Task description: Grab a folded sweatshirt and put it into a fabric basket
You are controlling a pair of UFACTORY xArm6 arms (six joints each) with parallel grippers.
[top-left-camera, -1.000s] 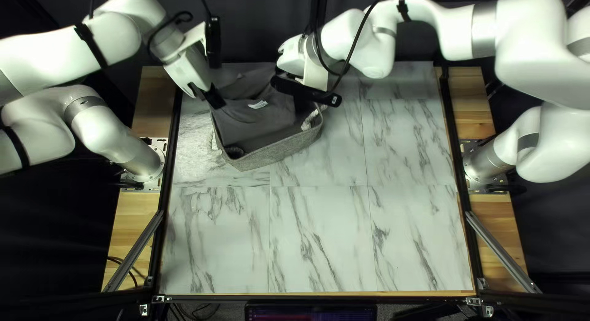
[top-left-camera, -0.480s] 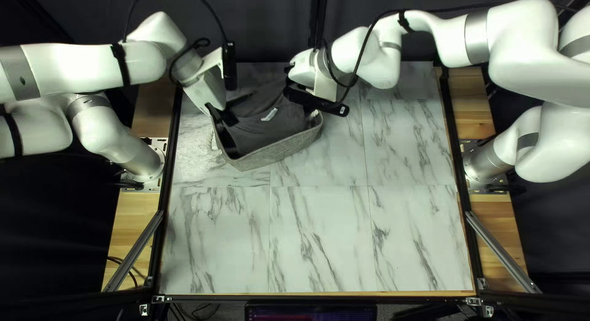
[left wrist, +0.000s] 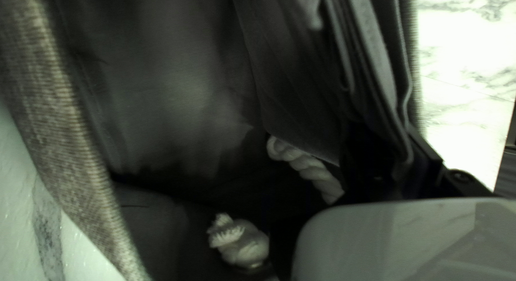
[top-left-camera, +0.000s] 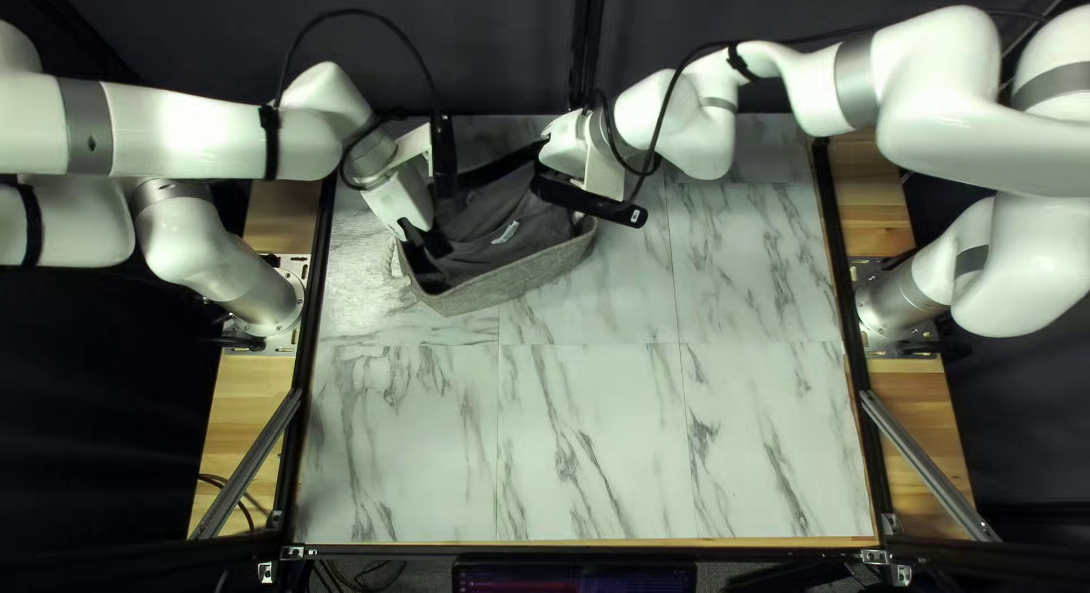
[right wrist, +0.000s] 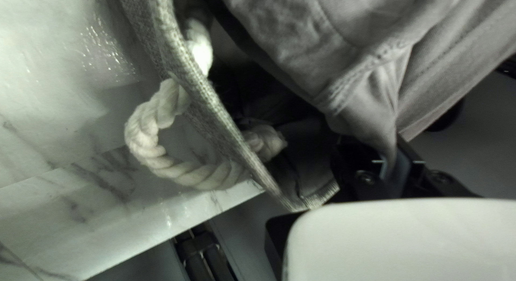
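One rope loop (right wrist: pixel 141 137) outside basket (right wrist: pixel 215 117)

Observed dark grey sweatshirt (top-left-camera: pixel 522 213), creased and loosely draped, with white label (top-left-camera: pixel 506 232) exposed; positioned at the basket's opening, partly inside, with seamed fabric drawn to a point at one end. Recorded grey woven fabric basket (top-left-camera: pixel 517 279), dark-lined, upright and open, angled on the far left part of the table (top-left-camera: pixel 590 434); fitted with knotted, twisted white rope handles (right wrist: pixel 188 173).

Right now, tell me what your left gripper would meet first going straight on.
Probably the inside of the basket, beyond the sweatshirt my left gripper holds; which part, depth leaves unclear.
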